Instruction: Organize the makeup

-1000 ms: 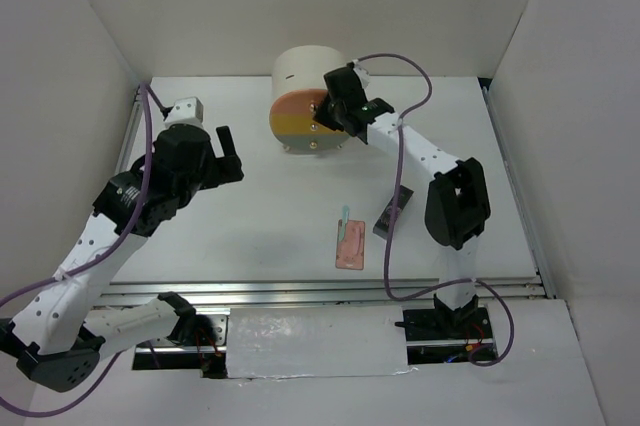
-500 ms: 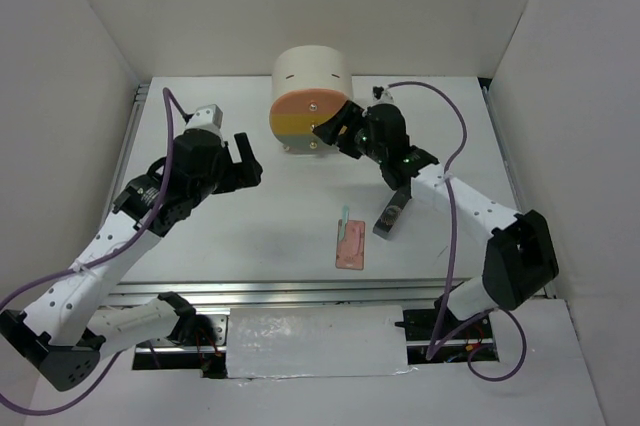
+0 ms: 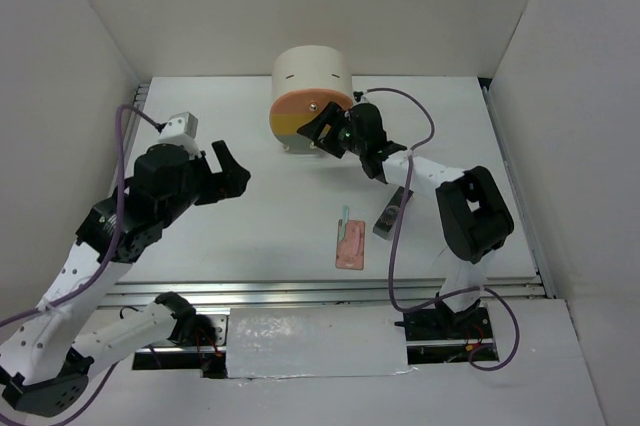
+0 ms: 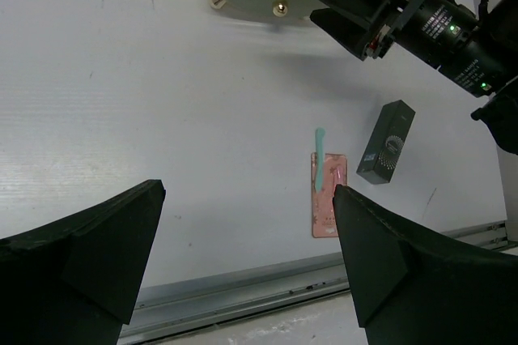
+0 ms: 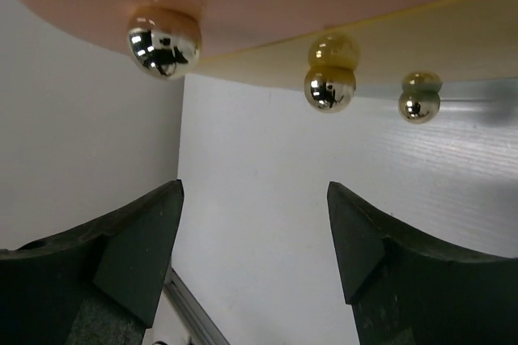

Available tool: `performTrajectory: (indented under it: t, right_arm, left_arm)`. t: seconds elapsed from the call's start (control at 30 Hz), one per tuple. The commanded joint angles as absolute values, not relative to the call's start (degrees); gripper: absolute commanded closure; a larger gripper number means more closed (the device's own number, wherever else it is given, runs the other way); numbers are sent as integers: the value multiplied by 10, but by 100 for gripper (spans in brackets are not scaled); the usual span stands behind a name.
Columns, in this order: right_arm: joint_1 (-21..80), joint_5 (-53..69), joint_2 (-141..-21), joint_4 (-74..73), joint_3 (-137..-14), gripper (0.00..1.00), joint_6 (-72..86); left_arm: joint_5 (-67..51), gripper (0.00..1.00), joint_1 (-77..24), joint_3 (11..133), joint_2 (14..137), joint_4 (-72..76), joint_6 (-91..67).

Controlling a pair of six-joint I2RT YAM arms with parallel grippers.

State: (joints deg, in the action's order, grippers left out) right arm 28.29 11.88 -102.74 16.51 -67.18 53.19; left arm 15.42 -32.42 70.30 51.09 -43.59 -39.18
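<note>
Pink palette [image 3: 350, 244] well apart from right gripper [image 3: 322, 131]; gripper jaws spread.

You have one drum box [image 3: 310, 71], with three shiny knobs [image 5: 330, 86] on its front. On the table in front of that box you can count one flat pink palette [image 3: 350, 245], one teal stick [image 3: 345, 214] and one dark grey case [image 3: 392, 213].
</note>
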Motion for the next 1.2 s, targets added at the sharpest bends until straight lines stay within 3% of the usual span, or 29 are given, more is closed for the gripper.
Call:
performTrajectory:
  t: [0.0,0.5,0.7,1.17]
  right_arm:
    - [273,100,-1045,193,-699,21,557]
    - [251,108,-1108,207,-749,36,563]
    - [247,120,-1128,196,-773,52,562]
    - [244,140,-1125,238,-752,76,565]
  left_arm:
    - [161,1,-322,723,487,-457,-392]
    - [202,1,-323,757,470,-525,-380]
    - [196,0,-322,752,481,-521,-374]
    - [191,1,-322,750,501,-504,-358]
